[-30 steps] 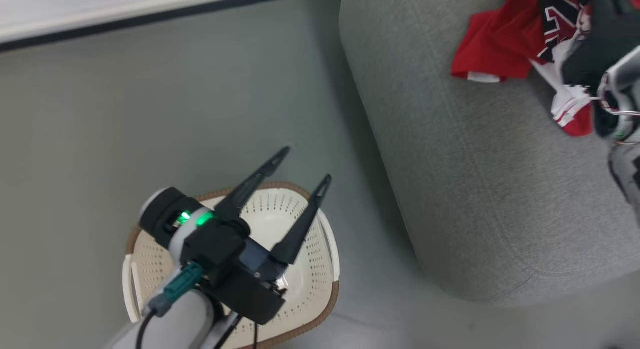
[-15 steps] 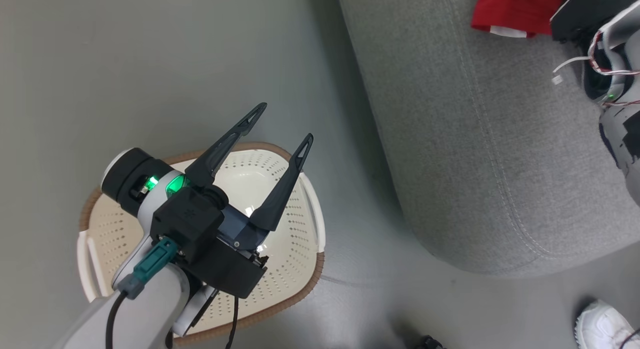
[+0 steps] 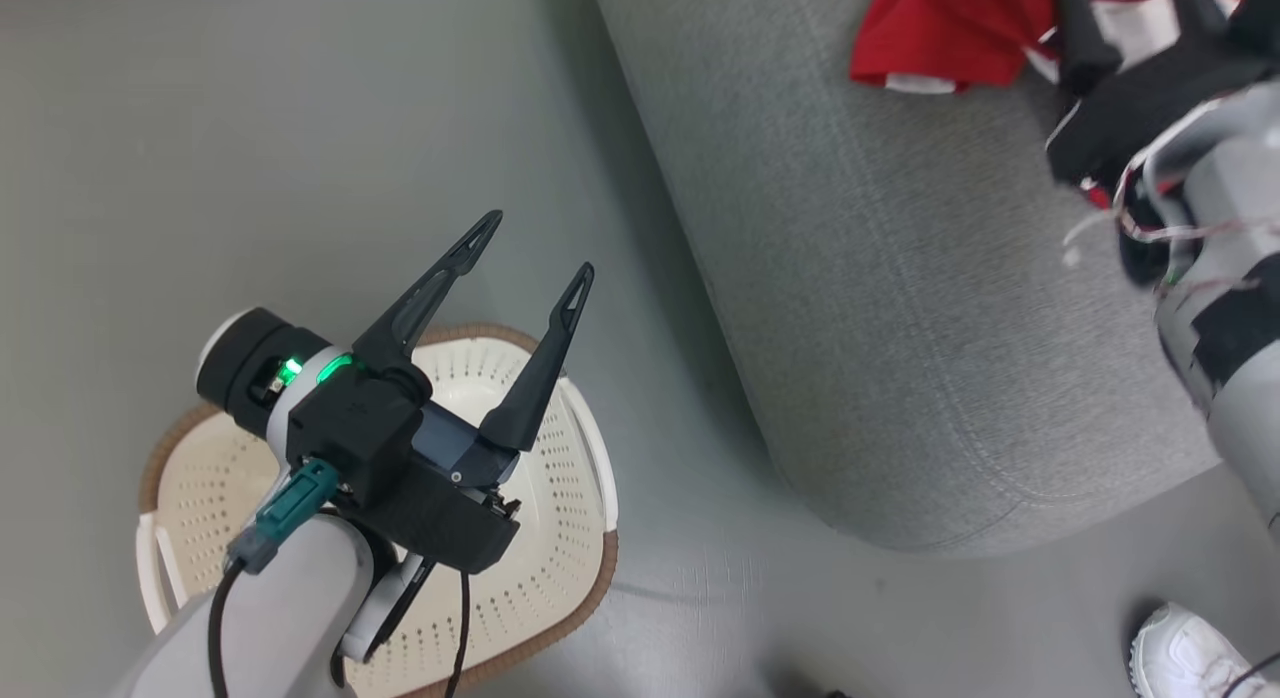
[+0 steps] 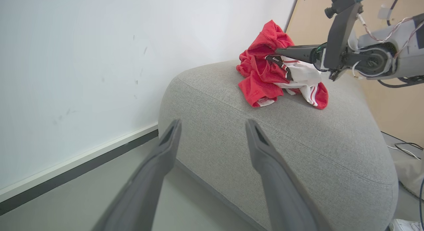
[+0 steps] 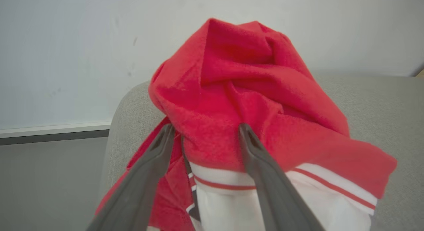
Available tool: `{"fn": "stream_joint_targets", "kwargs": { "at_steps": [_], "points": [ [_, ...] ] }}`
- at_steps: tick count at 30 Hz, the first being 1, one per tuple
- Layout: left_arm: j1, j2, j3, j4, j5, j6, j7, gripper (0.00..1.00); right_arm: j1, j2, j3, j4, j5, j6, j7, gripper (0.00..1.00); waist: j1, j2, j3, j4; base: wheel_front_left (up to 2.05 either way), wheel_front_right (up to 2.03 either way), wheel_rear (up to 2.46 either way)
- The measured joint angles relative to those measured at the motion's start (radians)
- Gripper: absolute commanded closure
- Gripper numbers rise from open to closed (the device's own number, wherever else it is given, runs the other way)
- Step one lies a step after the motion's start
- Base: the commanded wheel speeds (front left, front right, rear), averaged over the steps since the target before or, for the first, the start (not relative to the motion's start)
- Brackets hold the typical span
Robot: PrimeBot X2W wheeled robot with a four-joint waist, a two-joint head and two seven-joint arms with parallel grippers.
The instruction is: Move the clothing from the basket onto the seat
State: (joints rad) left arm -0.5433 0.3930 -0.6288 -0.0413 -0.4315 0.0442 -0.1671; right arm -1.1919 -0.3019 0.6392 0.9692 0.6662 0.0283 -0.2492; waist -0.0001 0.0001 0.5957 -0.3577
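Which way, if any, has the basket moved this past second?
No. The basket lies off the near corner of the sofa with the same gap as before; the whole view shifted, so the camera moved.

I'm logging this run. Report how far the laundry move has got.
Done: the clothing lies heaped on the seat, and the part of the basket that shows is bare. In hand: the right gripper, open, sits at the heap. To do: likely just pulling it clear; the left gripper hangs open over the basket.

Right hand [image 5: 205,129] shifted at clothing [image 4: 265,75], view swung
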Motion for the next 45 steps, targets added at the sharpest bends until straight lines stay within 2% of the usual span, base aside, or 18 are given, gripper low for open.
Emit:
{"fn": "stream_joint_targets", "kwargs": {
  "at_steps": [3, 14, 23, 34, 42, 45],
  "points": [
    [0.008, -0.019, 0.006, 0.030, -0.011, 0.001, -0.017, 0.00, 0.036, 0.000, 0.016, -0.011, -0.023, 0.015, 0.000, 0.00, -0.0001, 0.0000, -0.035, -0.002, 0.00, 0.00, 0.00],
    [0.078, -0.079, 0.045, 0.142, -0.066, 0.027, -0.056, 0.00, 0.229, -0.004, 0.020, -0.146, -0.057, 0.012, 0.000, 0.00, -0.0001, -0.0001, -0.176, 0.025, 0.00, 0.00, 0.00],
    [0.145, -0.115, 0.098, 0.237, -0.124, 0.036, -0.074, 0.00, 0.394, -0.004, -0.027, -0.269, -0.061, -0.047, 0.000, 0.00, -0.0002, -0.0002, -0.284, 0.105, 0.00, 0.00, 0.00],
    [0.310, -0.121, 0.174, 0.313, -0.170, 0.057, -0.081, 0.00, 0.647, 0.002, -0.079, -0.416, -0.066, -0.114, 0.000, 0.00, -0.0002, -0.0002, -0.426, 0.226, 0.00, 0.00, 0.00],
    [0.424, -0.119, 0.223, 0.315, -0.173, 0.070, -0.082, 0.00, 0.838, 0.029, -0.124, -0.529, -0.068, -0.144, 0.000, 0.00, -0.0001, -0.0003, -0.512, 0.291, 0.00, 0.00, 0.00],
    [0.466, -0.119, 0.248, 0.308, -0.172, 0.071, -0.082, 0.00, 0.904, 0.041, -0.135, -0.575, -0.083, -0.144, 0.000, 0.00, -0.0001, -0.0003, -0.542, 0.315, 0.00, 0.00, 0.00]
  ]
}}
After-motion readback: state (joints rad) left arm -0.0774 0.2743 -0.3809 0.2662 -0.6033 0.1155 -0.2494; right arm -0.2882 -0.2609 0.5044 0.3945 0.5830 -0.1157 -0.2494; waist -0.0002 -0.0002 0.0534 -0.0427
